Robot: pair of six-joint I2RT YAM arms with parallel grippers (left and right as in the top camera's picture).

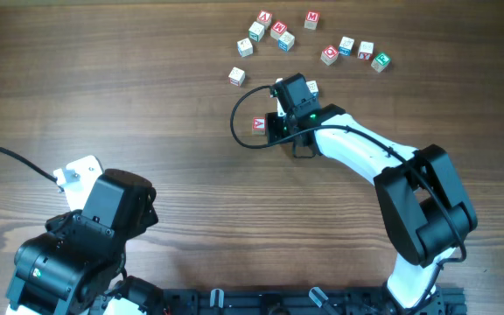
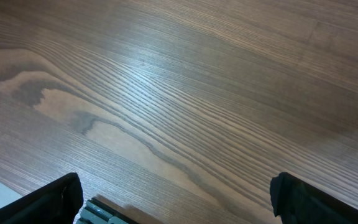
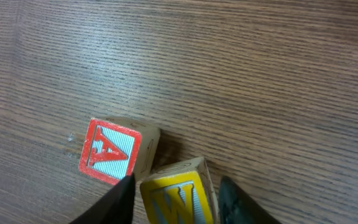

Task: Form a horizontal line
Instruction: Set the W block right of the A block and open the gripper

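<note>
Two cubes touch on the counter [image 1: 147, 87]: a red cube [image 3: 110, 151] and a yellow cube [image 3: 179, 196]. Right fingers [image 3: 238, 202] flank the yellow cube, grip unclear. One white cube [image 1: 311, 87] sits near; eleven other cubes [image 1: 278, 29] lie beyond. Left fingers [image 2: 48, 202] spread wide.

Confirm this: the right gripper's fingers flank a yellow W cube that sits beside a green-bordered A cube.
Not quite: the A cube is red-bordered, not green. The right wrist view shows it beside the yellow W cube, which the fingers of the right gripper flank.
</note>
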